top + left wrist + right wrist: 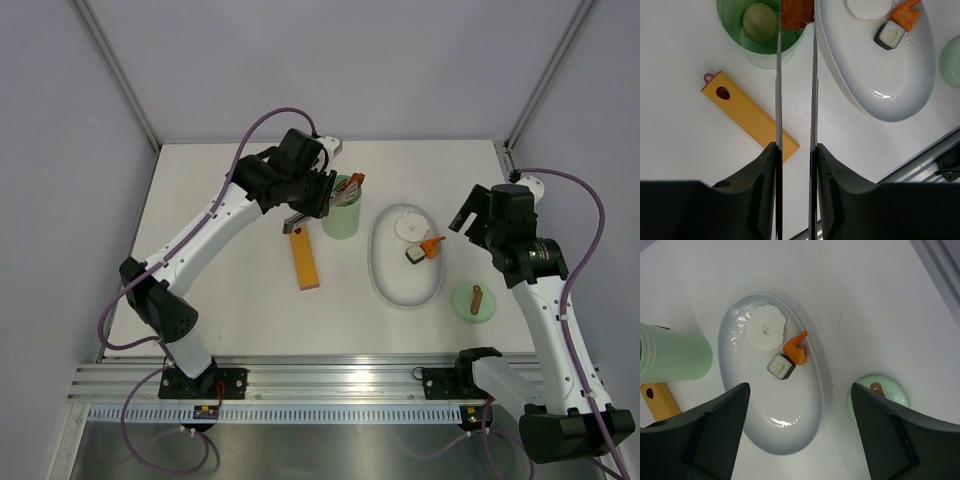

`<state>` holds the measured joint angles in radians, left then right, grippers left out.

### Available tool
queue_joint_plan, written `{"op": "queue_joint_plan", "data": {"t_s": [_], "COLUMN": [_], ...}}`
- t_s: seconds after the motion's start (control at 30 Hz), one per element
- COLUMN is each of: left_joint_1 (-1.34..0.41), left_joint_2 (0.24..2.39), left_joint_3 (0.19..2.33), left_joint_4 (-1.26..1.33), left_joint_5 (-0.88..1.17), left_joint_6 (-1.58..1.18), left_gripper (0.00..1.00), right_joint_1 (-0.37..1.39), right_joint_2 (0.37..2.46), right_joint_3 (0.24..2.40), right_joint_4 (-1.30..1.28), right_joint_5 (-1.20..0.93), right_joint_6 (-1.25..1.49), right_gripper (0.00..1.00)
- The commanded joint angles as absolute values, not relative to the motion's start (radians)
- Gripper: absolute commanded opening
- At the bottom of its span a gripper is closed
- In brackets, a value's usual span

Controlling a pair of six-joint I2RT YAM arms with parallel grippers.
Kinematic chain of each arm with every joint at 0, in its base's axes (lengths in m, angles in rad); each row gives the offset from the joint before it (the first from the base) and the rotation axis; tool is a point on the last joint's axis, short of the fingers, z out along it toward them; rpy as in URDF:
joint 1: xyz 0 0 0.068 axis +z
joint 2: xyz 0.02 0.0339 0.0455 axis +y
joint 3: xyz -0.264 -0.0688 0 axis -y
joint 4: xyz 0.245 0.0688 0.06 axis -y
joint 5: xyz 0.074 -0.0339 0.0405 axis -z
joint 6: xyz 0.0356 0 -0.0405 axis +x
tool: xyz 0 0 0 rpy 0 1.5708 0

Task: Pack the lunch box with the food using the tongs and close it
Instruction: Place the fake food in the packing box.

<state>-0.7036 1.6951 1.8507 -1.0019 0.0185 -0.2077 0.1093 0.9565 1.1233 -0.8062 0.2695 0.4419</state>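
Note:
My left gripper (pixel 796 150) is shut on the grey tongs (pixel 778 90), squeezing their two arms together. At their tips the tongs pinch a brown sausage (pixel 796 15) over the rim of the mint-green lunch box (pixel 342 220), which holds a pale round piece (pixel 760 22). On the white oval plate (pixel 405 290) lie a white round piece (pixel 765 327), an orange piece (pixel 796 348) and a dark-and-white cube (pixel 781 366). The green lid (pixel 474 300) with its brown handle lies on the table right of the plate. My right gripper (pixel 799 395) hovers open to the right of the plate, holding nothing.
A long orange block (pixel 305 260) lies on the table left of the lunch box, just below my left gripper (pixel 318 195). The metal rail runs along the table's near edge, with both arm bases on it. Walls enclose the table at the back and sides.

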Motion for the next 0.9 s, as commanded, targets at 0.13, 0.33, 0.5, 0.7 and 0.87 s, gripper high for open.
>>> {"op": "queue_joint_plan", "data": {"t_s": [0.13,0.33,0.5,0.7,0.87], "left_joint_1": [-0.683,-0.681,-0.681,-0.683,-0.681], "left_joint_2": [1.677,1.675,1.675,1.667,1.646], "left_joint_3": [1.838,1.816,1.815,1.807,1.795], "left_joint_4": [-0.951,-0.939,-0.934,-0.930,-0.914], "left_joint_5": [0.005,-0.017,-0.012,-0.037,-0.046], "left_joint_6": [-0.239,-0.242,-0.244,-0.253,-0.258], "left_gripper": [0.12,0.25,0.44,0.55,0.53], "right_joint_1": [0.106,0.106,0.106,0.106,0.106], "right_joint_2": [0.963,0.962,0.960,0.953,0.953], "right_joint_3": [1.140,1.132,1.131,1.124,1.124], "right_joint_4": [-0.776,-0.775,-0.775,-0.776,-0.781], "right_joint_5": [0.261,0.255,0.256,0.256,0.258], "right_joint_6": [0.437,0.440,0.440,0.439,0.440], "right_gripper": [0.90,0.90,0.90,0.90,0.90]}}
